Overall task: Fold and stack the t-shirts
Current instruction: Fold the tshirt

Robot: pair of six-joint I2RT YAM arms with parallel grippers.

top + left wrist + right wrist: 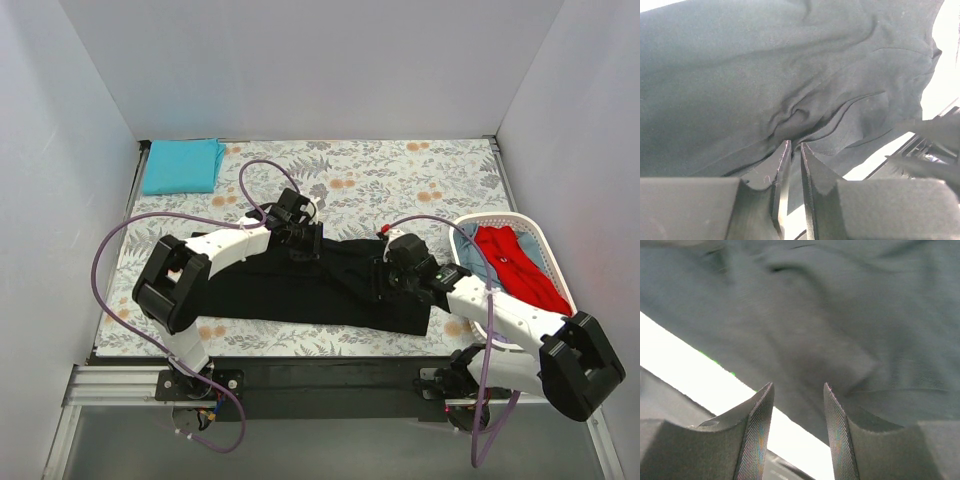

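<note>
- The black shirt point(290, 285) is laid across the middle of the table point(400, 170) as a long band running left to right, with its near edge close to the arms' bases.
- The left claw point(300, 240) is lowered onto the far edge of the black shirt, left of centre.
- In the left wrist view, the left claw point(794, 144) is seen nearly closed, with only a thin slit left between its fingers point(780, 165).
- A small fold of black cloth is gathered at the tips, and creases are drawn in toward it, but the shirt is not pinched there yet.
- The right claw point(385, 272) is set over the right part of the same shirt.
- In the right wrist view, the right claw point(799, 385) is seen released, with its fingers point(757, 425) held clearly apart.
- Black cloth and a bright strip of table are seen through the gap. Nothing is gripped, and whether the tips touch the cloth cannot be told.
- A teal shirt point(182, 166) is folded flat at the far left corner, well apart from both claws.
- A red shirt point(515, 265) is heaped in the basket point(500, 218) at the right edge.
</note>
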